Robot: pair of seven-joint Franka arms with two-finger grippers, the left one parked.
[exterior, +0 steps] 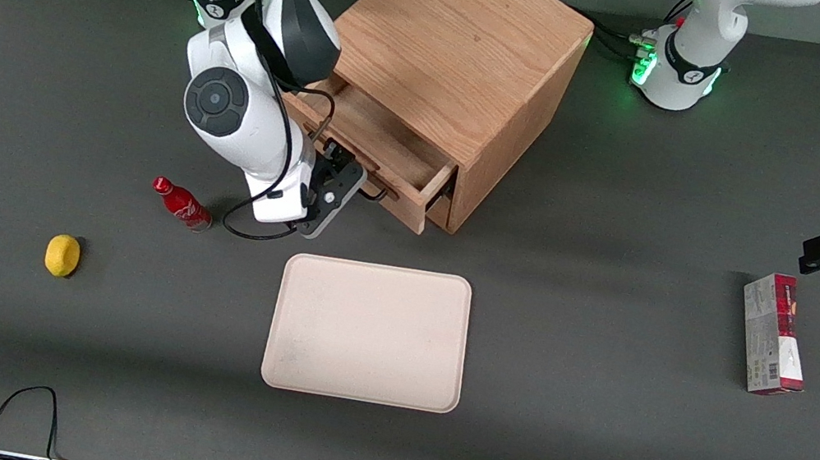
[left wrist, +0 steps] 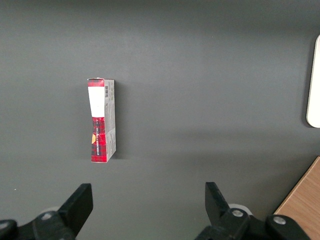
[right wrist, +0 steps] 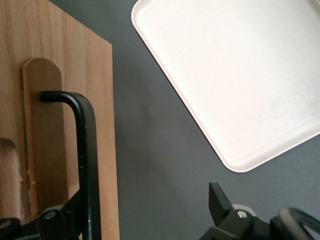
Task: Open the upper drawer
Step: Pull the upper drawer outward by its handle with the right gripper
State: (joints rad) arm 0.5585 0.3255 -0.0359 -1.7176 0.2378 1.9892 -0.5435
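Note:
The oak cabinet stands at the back of the table. Its upper drawer is pulled partly out, so its inside shows. My right gripper is at the drawer's front, at its black wire handle. In the right wrist view the gripper is open with its fingers wide apart. The handle runs along the drawer front just inside one finger; the fingers are not shut on it. The lower drawer is mostly hidden under the upper one.
A cream tray lies nearer the front camera than the cabinet, also in the right wrist view. A red bottle and a lemon lie toward the working arm's end. A red-and-grey box lies toward the parked arm's end.

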